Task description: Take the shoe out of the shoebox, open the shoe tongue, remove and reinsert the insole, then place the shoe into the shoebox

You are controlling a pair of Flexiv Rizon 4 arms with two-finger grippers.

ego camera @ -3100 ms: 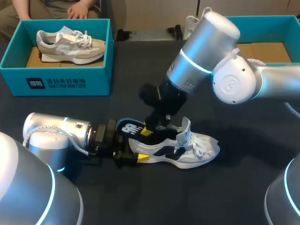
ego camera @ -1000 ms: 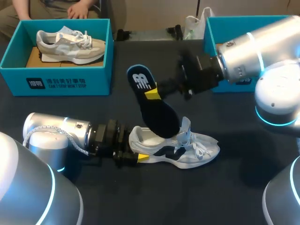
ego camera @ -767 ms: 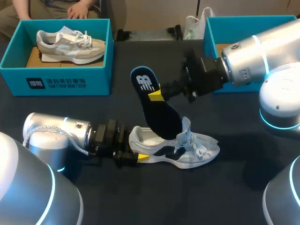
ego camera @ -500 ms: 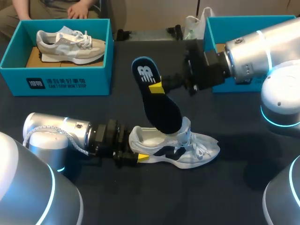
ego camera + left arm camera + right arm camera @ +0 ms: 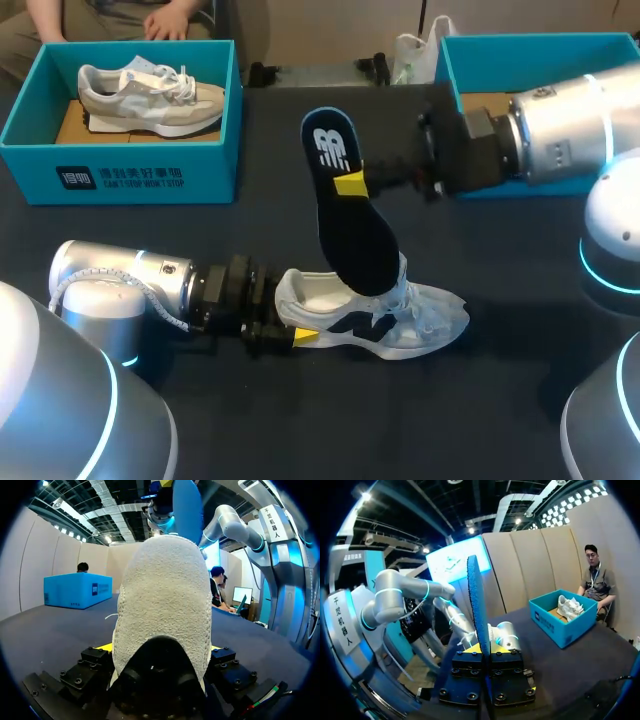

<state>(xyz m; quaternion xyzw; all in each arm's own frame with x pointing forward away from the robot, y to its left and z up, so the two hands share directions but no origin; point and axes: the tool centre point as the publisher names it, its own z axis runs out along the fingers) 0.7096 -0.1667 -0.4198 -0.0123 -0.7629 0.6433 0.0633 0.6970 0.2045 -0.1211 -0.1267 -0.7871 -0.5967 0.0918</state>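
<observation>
A white and black shoe [image 5: 385, 320] stands upright on the dark table, its heel [image 5: 162, 605] between the fingers of my left gripper [image 5: 290, 328], which press on it from both sides. My right gripper [image 5: 352, 183] is shut on a black insole [image 5: 352, 225] with a blue rim. It holds the insole steeply tilted above the shoe, heel end up, toe end at the shoe's opening. In the right wrist view the insole [image 5: 478, 605] stands edge-on between the shut fingers of the right gripper [image 5: 484, 650].
A teal shoebox [image 5: 130, 175] at the back left holds a grey and beige shoe [image 5: 150, 95]. A second teal shoebox [image 5: 520, 48] stands at the back right, partly behind my right arm. A white bag [image 5: 410, 50] lies by the far edge.
My right gripper has pulled the insole's heel end out of the shoe, then moved it up and to the right, so it stands steeper. The left gripper and shoe have kept still.
</observation>
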